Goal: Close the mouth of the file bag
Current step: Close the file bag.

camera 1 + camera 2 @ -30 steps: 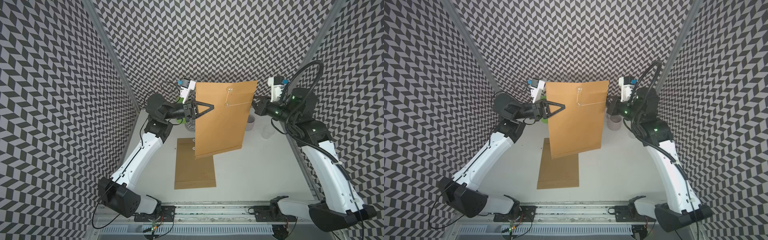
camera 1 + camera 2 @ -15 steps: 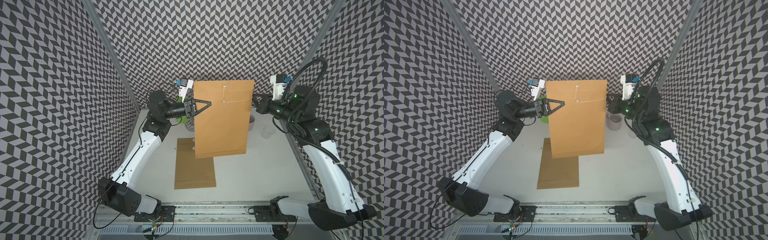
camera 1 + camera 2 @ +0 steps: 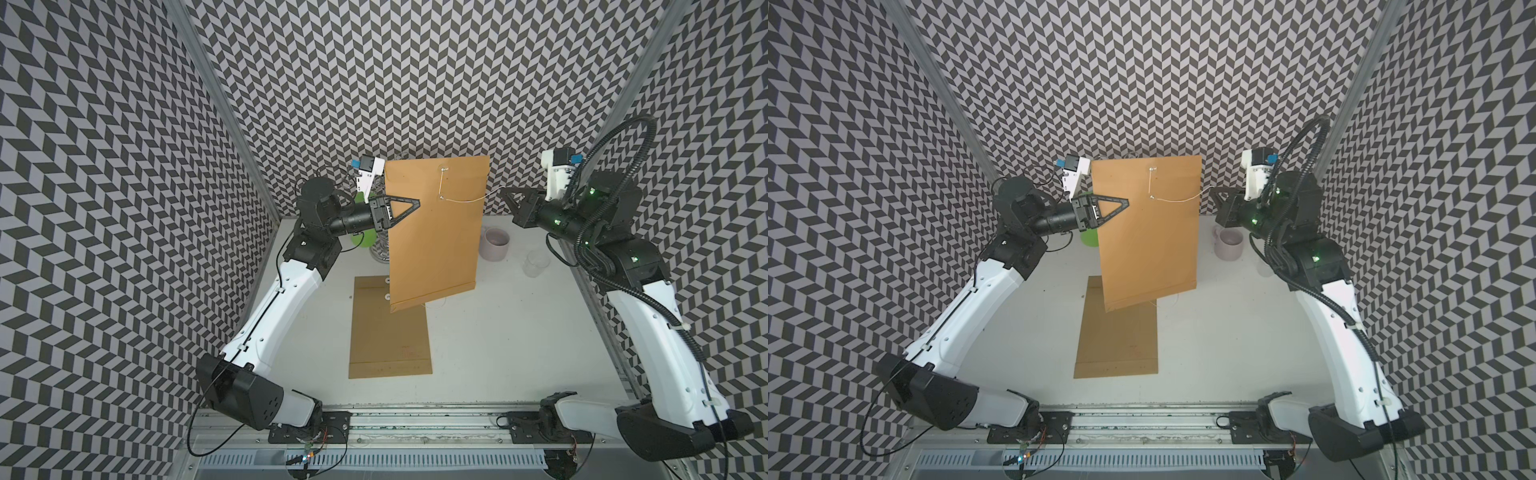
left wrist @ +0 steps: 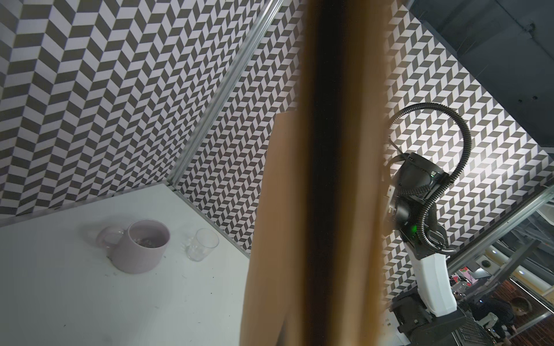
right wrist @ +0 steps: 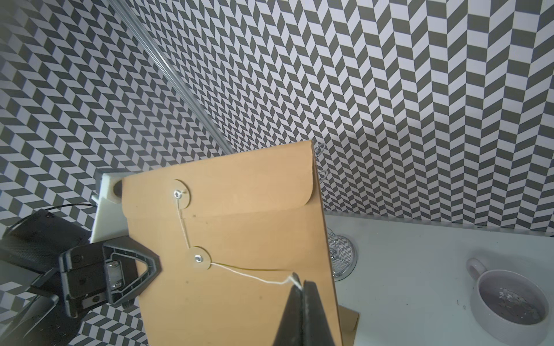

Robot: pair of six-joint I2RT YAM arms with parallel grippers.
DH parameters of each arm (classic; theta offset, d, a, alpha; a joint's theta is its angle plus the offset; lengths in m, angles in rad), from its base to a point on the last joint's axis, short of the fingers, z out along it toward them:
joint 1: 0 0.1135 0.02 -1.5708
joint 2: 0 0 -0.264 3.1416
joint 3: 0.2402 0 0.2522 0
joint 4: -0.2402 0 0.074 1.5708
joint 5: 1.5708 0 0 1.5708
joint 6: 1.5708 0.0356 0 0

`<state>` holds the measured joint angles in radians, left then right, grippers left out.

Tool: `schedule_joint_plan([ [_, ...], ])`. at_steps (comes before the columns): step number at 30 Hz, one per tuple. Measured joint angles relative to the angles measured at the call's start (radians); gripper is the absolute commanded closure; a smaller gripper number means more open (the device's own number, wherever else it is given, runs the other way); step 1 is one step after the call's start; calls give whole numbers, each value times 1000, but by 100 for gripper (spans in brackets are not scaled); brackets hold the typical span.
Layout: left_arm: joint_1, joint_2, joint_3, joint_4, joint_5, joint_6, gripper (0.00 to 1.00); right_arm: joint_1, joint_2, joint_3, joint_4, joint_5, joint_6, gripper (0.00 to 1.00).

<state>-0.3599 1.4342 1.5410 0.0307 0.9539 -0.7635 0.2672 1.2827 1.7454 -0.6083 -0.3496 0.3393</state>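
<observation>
Two closed grips: left gripper [image 3: 417, 203] pinching edge of upright bag [image 3: 436, 257], right gripper [image 3: 503, 191] pinching string [image 3: 461, 200], slack sideways from lower button [image 3: 441, 197], upper button [image 3: 444, 169] above.

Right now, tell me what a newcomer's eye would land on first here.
The brown file bag hangs upright in mid-air at the centre, pinched at its side edge by the shut left gripper. From its lower button a white string stretches across to the shut right gripper. Below it, a second file bag lies flat on the white table.
</observation>
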Motion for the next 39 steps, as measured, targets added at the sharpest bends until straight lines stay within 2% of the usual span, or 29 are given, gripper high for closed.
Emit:
schedule_joint_plan([
  [6,-3,1,0,-42,-17,34,100,0,12,33,1,2,-3,100],
  [20,-45,-3,-73,-63,-30,70,100,27,185,238,5,21,-6,100],
  [27,-74,0,-79,-63,-48,79,100,104,256,325,9,48,-7,100],
  [39,-91,48,-109,-62,-77,82,100,281,317,362,-1,95,-16,100],
])
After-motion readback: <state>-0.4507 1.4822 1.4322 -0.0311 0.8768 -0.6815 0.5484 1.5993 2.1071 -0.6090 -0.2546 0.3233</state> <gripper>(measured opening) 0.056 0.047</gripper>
